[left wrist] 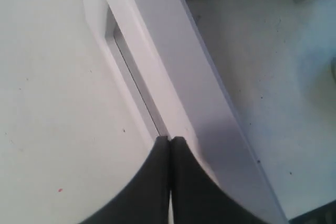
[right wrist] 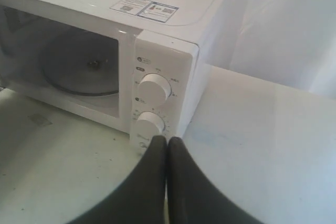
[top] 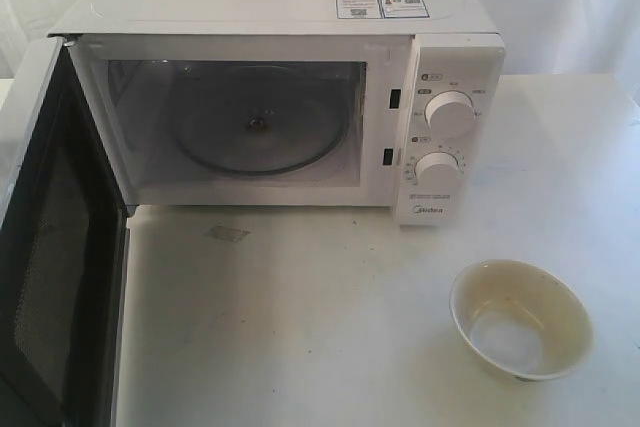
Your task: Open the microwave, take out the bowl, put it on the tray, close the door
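The white microwave stands at the back of the table with its door swung wide open to the left. Its cavity holds only the glass turntable. The cream bowl sits upright on the table at the front right, below the knob panel. No tray shows in any view. Neither gripper appears in the exterior view. My left gripper is shut and empty, just above the door's white edge and bar handle. My right gripper is shut and empty in front of the lower knob.
The white table carries a faint grey patch in front of the microwave. White curtain hangs behind and to the right of the microwave. The open door stands out over the table's left front.
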You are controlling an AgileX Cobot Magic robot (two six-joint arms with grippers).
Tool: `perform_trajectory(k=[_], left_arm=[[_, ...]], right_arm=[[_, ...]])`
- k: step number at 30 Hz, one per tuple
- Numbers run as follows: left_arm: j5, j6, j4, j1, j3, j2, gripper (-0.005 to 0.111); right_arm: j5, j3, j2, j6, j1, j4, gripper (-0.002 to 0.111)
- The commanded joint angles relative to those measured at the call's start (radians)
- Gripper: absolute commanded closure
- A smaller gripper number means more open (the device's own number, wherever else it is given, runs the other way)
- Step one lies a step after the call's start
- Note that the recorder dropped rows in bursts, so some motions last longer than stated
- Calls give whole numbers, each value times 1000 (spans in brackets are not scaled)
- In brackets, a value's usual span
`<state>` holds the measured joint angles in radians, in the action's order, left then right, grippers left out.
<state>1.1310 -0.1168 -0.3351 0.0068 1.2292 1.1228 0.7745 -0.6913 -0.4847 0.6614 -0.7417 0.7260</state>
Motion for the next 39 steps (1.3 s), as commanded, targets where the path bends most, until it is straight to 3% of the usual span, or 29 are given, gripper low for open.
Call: perform_trajectory(k=[1, 10, 17, 19, 20, 23, 24, 26, 32, 35, 39], left_arm=[[90, 52, 96, -58, -96, -43, 107], [90, 144, 171, -67, -190, -226, 107], [90, 146, 62, -67, -297, -243, 107], [90, 133, -38, -68, -311, -212, 107], [90, 19, -141, -75, -317, -195, 107], [90, -757, -745, -127, -365, -155, 107], [90, -914, -914, -153, -389, -155, 107], [90, -977, -1041, -179, -401, -155, 107], [22, -736, -729, -179, -399, -157, 107], [-22, -753, -746, -179, -399, -182, 107], [-13, -721, -691, -179, -399, -278, 107]], right_arm=[[61, 6, 3, -12, 4, 54, 108], [63, 6, 3, -10, 4, 60, 108], [14, 6, 3, -5, 4, 49, 108], [-2, 6, 3, -5, 4, 49, 108], [-10, 6, 3, -5, 4, 49, 108], [-33, 6, 3, -5, 4, 49, 108], [-35, 6, 3, -5, 4, 49, 108], [-35, 6, 3, -5, 4, 45, 108], [-117, 6, -35, -96, 4, -74, 108], [-403, 6, -197, -317, 4, -316, 108], [-633, -6, -502, -396, 4, -329, 108]])
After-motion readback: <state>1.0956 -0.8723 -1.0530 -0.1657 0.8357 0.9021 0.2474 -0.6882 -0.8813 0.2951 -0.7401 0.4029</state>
